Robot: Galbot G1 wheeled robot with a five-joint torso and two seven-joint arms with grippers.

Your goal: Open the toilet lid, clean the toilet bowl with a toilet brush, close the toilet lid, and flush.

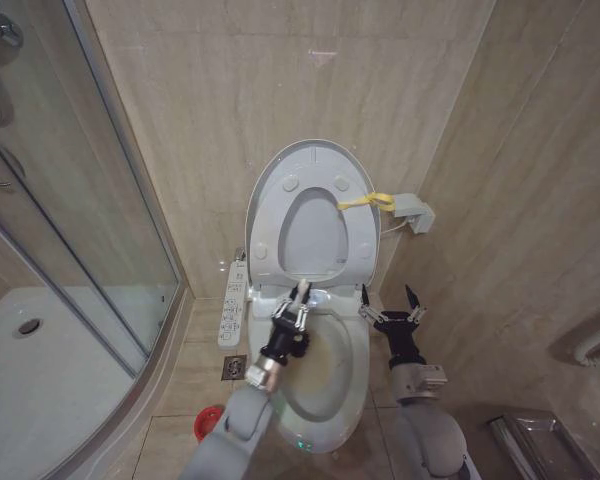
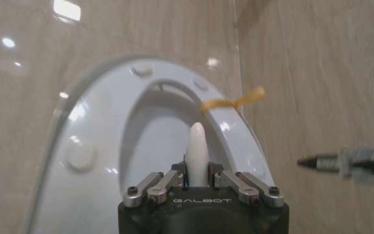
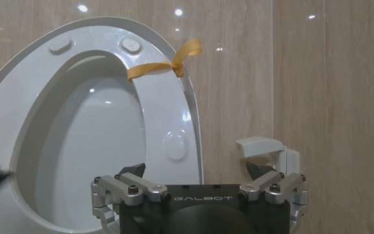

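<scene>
The toilet lid [image 1: 315, 165] stands raised against the wall, the ring seat up with it and a yellow strap [image 1: 365, 201] at its edge. Below it the toilet bowl [image 1: 332, 385] lies open. My left gripper [image 1: 298, 305] hovers over the bowl's back rim, shut on the toilet brush's white stick handle [image 2: 198, 144], whose tip points up toward the lid [image 2: 76, 136]. The bristle head is hidden. My right gripper [image 1: 390, 305] hangs open beside the bowl's right side, nothing between its fingers [image 3: 131, 174]. The lid [image 3: 167, 97] and strap [image 3: 164, 66] fill its wrist view.
A glass shower enclosure [image 1: 80, 200] with a white tray [image 1: 40, 370] takes up the left. A control panel [image 1: 234, 300] and a floor drain [image 1: 234, 366] sit left of the bowl, a red cup [image 1: 208, 420] nearer. A white wall box [image 1: 412, 212] and metal rack [image 1: 540, 435] are right.
</scene>
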